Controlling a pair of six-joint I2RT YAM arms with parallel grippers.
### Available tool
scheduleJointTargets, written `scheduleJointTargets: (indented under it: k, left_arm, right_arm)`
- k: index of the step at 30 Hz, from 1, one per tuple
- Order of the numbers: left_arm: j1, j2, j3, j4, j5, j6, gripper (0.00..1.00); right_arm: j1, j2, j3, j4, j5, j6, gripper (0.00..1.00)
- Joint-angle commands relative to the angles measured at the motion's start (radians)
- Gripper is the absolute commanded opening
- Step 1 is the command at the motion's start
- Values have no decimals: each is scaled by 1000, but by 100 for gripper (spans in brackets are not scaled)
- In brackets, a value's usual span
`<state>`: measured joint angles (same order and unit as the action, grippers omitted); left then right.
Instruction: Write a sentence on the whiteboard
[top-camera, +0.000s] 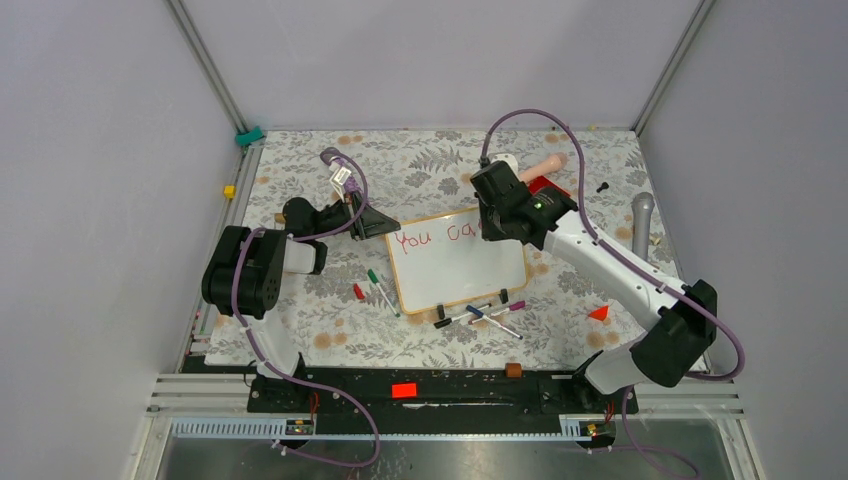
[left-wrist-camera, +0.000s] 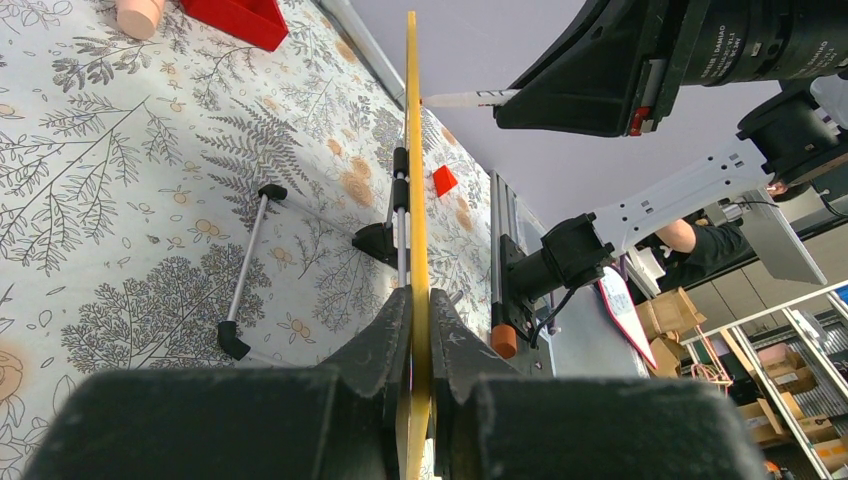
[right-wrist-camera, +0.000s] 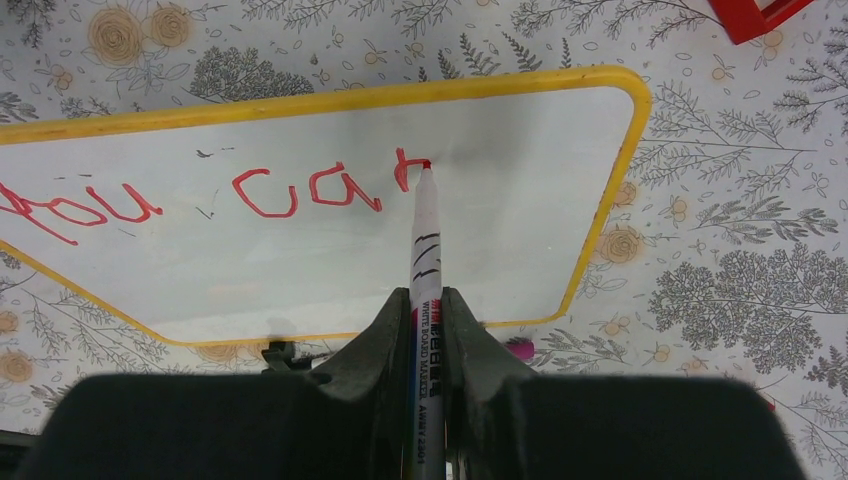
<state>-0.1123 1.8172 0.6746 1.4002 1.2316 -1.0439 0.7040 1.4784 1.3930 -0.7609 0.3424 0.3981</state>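
The whiteboard (top-camera: 455, 272) lies mid-table, and the left gripper (left-wrist-camera: 418, 300) is pinched on the frame at its far-left corner. The right gripper (right-wrist-camera: 427, 300) is clamped on the marker (right-wrist-camera: 424, 225), whose tip touches the board where the sentence (top-camera: 437, 237) reads "You ca". The board looks thin, light and stiff with a slick face, so it would likely skid under the pen. The frame edge is the sensible hold.

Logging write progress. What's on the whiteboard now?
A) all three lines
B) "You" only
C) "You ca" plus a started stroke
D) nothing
C: the red lettering on the whiteboard reads "You ca", and the marker tip sits on a partial next letter.
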Motion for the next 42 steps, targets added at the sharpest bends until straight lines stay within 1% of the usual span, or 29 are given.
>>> scheduleJointTargets:
  k: [1,10,15,20,30,38,42]
  left_arm:
    - [4,-3,18,74,37,13,2]
    - [5,-3,22,74,36,12,2]
    - [5,-6,20,73,36,12,2]
    - [5,-9,17,74,23,10,4]
    - [10,-4,36,74,43,-5,28]
    - [25,-5,64,74,47,-19,53]
    - [29,-10,64,75,46,-18,61]
  right_arm:
    - [-19,-26,-43,27,-12,24,0]
    - [-19,-48,-91,26,-31,48,0]
    - [-20,-76,-52,26,-22,38,0]
    - [-20,-121,-13,10,-44,29,0]
    - [-20,-196,-53,39,-44,18,0]
    - [-19,-228,-64,48,-40,14,0]
    - [-19,-247,-72,48,-40,-5,0]
